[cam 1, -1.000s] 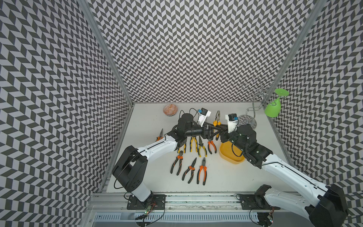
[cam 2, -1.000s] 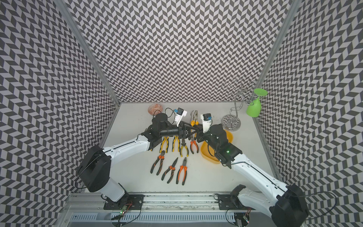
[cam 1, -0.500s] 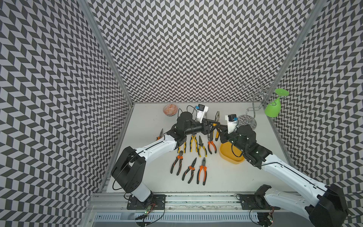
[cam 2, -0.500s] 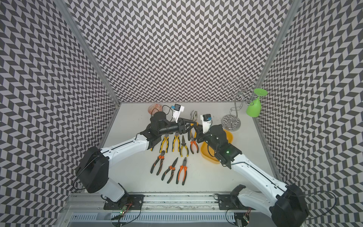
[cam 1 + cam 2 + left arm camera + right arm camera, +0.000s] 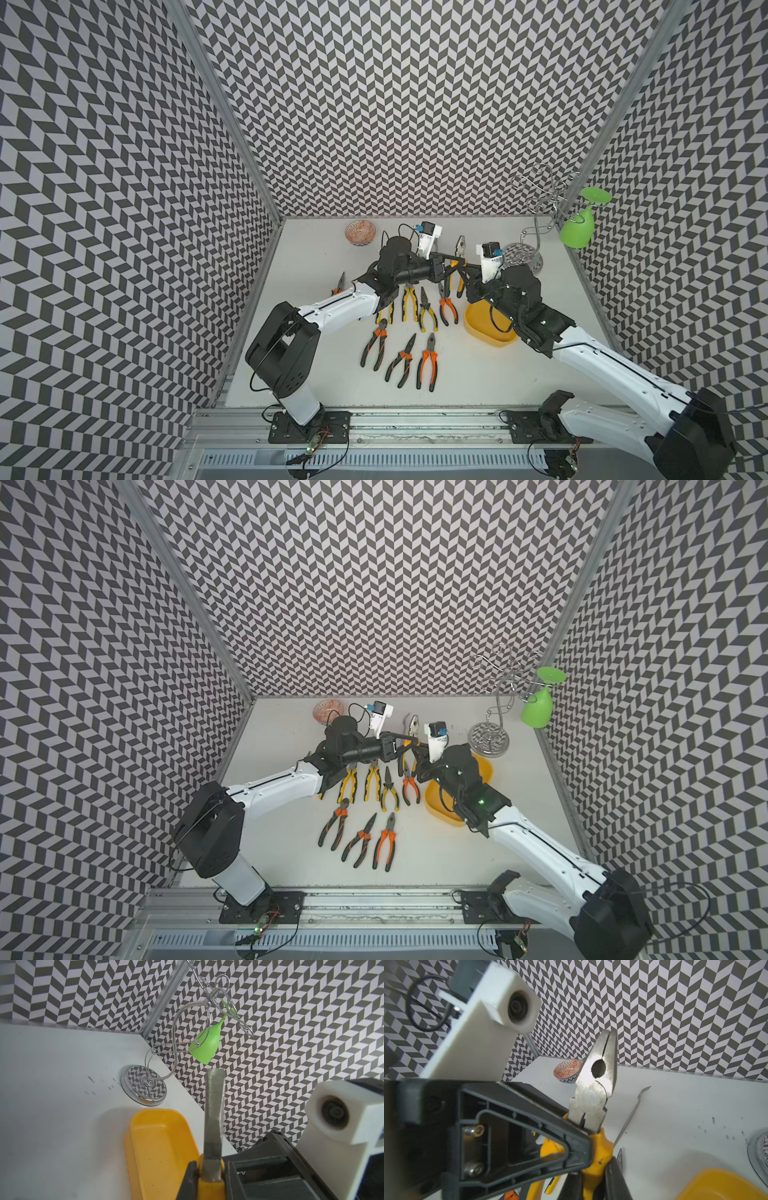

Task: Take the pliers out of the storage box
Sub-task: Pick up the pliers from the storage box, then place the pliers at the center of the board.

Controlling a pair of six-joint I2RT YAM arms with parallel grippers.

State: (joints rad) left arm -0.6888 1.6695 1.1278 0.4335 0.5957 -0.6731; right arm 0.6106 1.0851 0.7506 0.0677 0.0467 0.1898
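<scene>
In both top views the pliers (image 5: 460, 243) (image 5: 411, 723) stood nose-up just beside the box (image 5: 484, 330), long axis near upright, with the left gripper (image 5: 452, 266) and the right gripper (image 5: 463, 277) both on the yellow handles. In the left wrist view, the left fingers (image 5: 189, 1180) were clamped narrow just below the grey head. In the right wrist view, the right fingers (image 5: 614, 1180) pinched the same handles lower down; it looked like a handover.

Ten pliers (image 5: 430, 349); one storage box (image 5: 482, 328); one bowl (image 5: 360, 232).
</scene>
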